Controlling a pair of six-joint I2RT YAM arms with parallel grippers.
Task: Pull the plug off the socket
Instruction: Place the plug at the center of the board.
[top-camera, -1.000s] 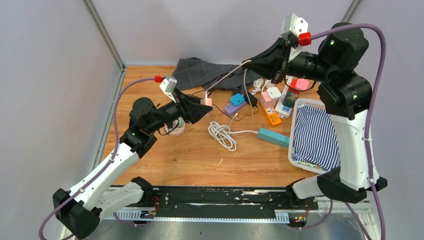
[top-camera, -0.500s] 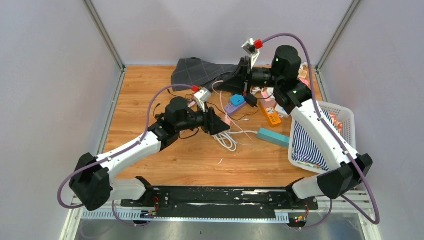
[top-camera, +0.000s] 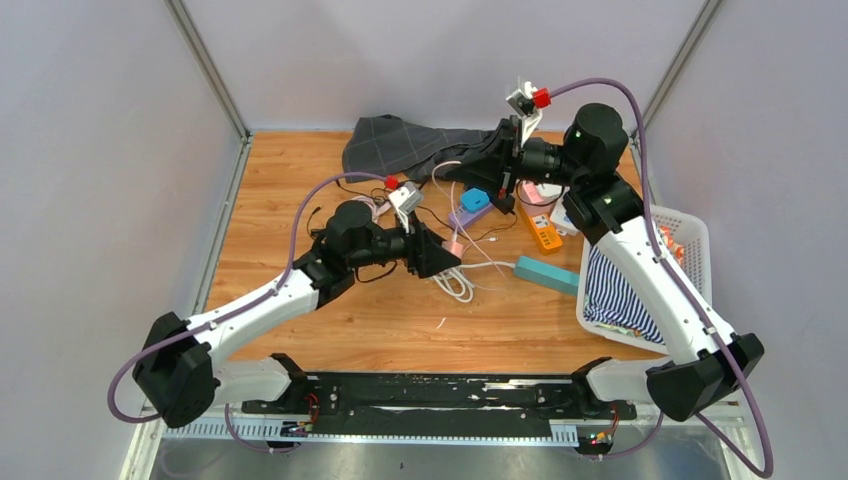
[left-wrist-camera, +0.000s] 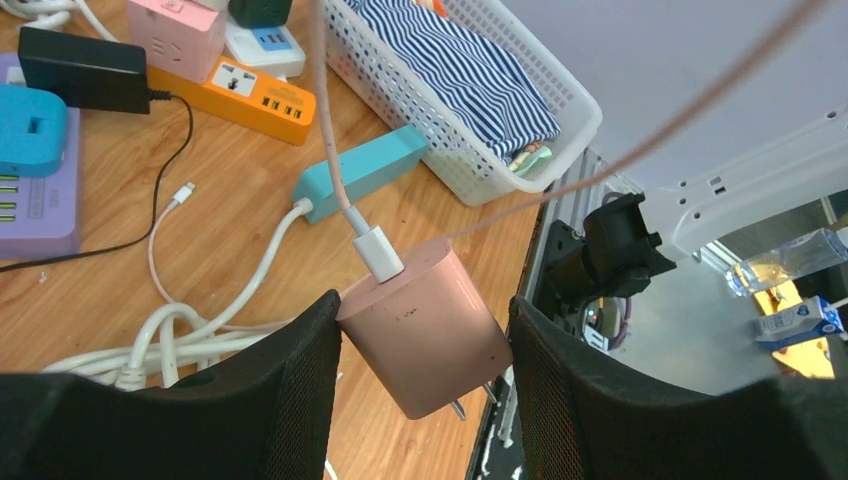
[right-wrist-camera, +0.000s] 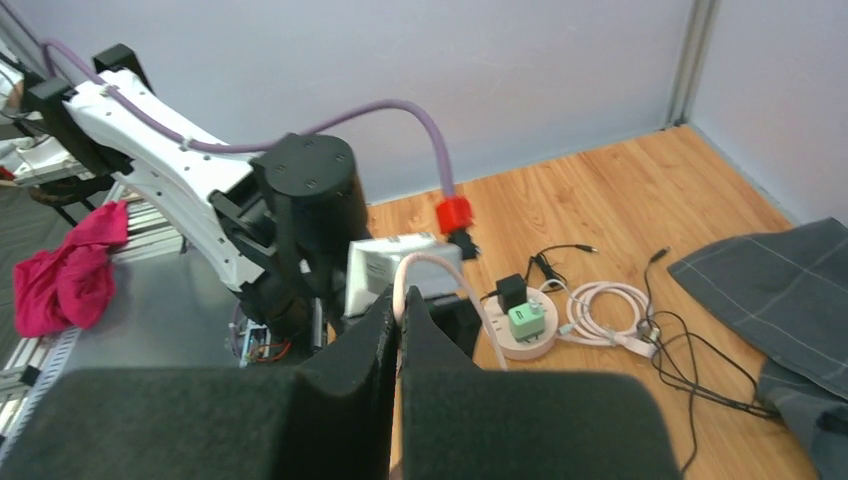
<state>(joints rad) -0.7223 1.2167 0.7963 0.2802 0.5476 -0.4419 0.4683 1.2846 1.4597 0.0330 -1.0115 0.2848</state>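
Observation:
My left gripper (left-wrist-camera: 425, 308) is shut on a pink charger plug (left-wrist-camera: 425, 335). It holds the plug in the air above the table, with both metal prongs bare and in no socket. A white connector and pink cable (left-wrist-camera: 335, 150) run up from the plug. In the top view this gripper (top-camera: 448, 256) is near the table's middle with the plug (top-camera: 455, 246) at its tip. My right gripper (right-wrist-camera: 400, 308) is shut on the pink cable (right-wrist-camera: 425, 262), higher and farther back in the top view (top-camera: 472, 168). A round white socket (right-wrist-camera: 528, 340) holds a green charger.
A white basket (top-camera: 690, 230) with striped cloth stands at the right. A teal strip (top-camera: 547, 273), orange strip (top-camera: 540, 232), purple strip (top-camera: 465, 213) and white cable coil (top-camera: 455, 282) lie mid-table. A grey cloth (top-camera: 395, 145) is at the back.
My left arm has swung right and toward the table's middle with the pink plug. My right arm has come down and left with the cable, then shifted slightly right.

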